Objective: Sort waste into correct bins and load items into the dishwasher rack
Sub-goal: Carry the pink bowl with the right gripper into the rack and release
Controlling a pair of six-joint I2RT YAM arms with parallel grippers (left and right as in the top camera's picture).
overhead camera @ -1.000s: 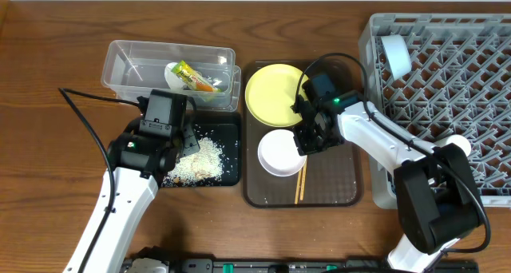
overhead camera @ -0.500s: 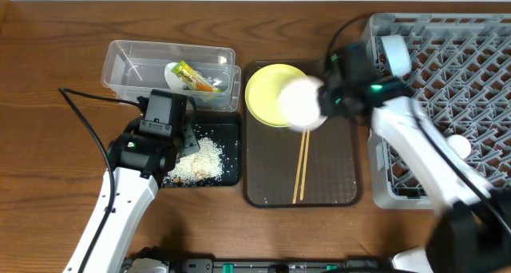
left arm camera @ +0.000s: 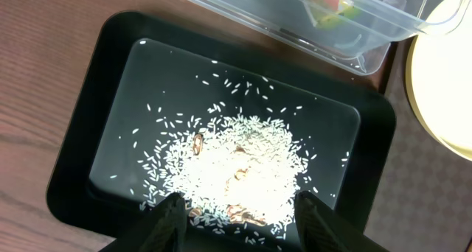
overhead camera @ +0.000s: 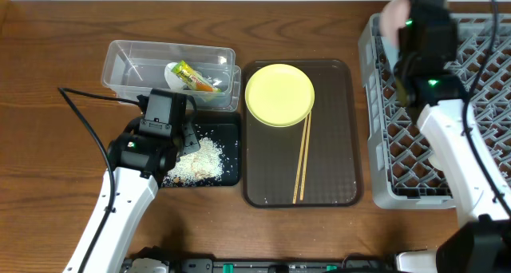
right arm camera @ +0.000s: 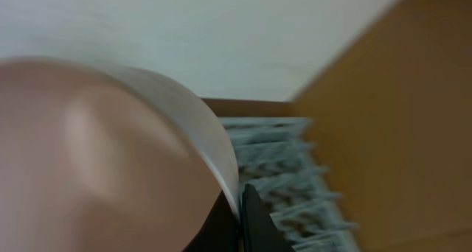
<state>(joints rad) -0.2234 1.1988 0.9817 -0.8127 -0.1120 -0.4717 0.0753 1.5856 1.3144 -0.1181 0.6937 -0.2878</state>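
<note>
With the wrapper point(overhead camera: 194, 77) print too small to read, the right arm stands lifted over the rack point(overhead camera: 447, 105) at its 11 o'clock corner, right hand point(right arm camera: 237, 219) pinching the white bowl point(right arm camera: 103, 149) by its rim, while the left hand point(left arm camera: 236, 215) hangs spread above rice point(left arm camera: 236, 171) on the black tray point(left arm camera: 81, 134).

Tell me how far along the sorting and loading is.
Done: wrapper in the tub, rice on the black tray. In hand: the right gripper holds a white bowl over the rack corner. To do: plate and chopsticks.
</note>
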